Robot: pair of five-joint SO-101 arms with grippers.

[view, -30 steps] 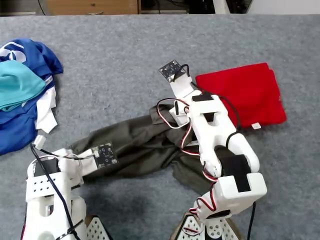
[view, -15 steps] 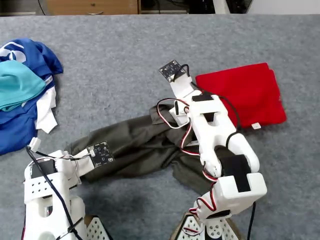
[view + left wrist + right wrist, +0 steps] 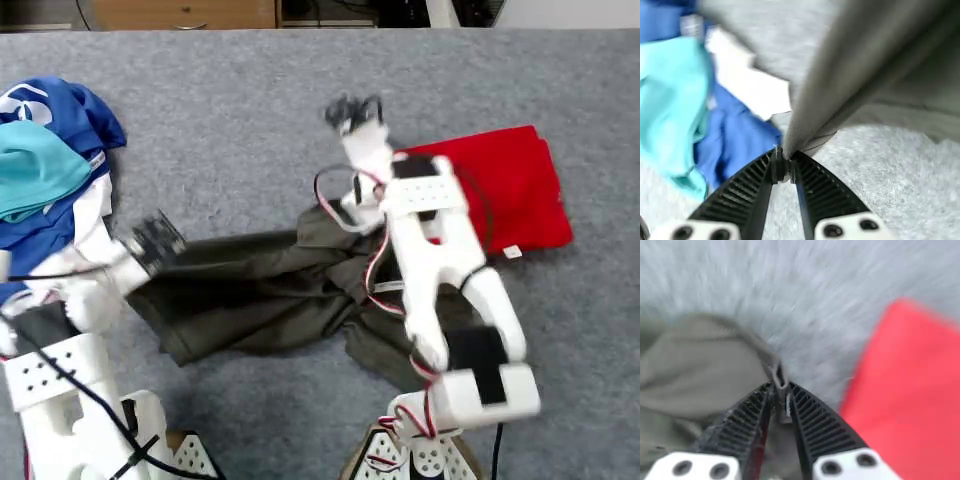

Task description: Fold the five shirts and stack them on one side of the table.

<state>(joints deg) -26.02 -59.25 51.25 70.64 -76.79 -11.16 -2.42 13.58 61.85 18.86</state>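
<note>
Looking down on the grey surface (image 3: 230, 110), we find the olive shirt (image 3: 250, 295) lying crumpled across the middle, drawn out between the two arms. The left arm rises from the near left corner and leans away from its base, its left end effector (image 3: 150, 240) poised at the shirt's left end, just beside the heap of unfolded clothes. From its wrist we see the black ribbed fingers (image 3: 750, 195) pinched together on a corner of olive cloth, which climbs taut and lifted from their tips. The right arm stretches long from its base at the near edge, passing over the olive shirt, with the right end effector (image 3: 350, 112) held at the shirt's far edge. Its fingers (image 3: 815, 425) are clamped on a narrow ridge of olive fabric. Just beside that arm, the folded red shirt (image 3: 510, 185) lies flat on the right side of the surface. On the left edge, a blue shirt (image 3: 60, 100), a teal shirt (image 3: 35, 170) and a white shirt (image 3: 95, 215) lie bunched in a loose pile, the teal one on top of the blue.
</note>
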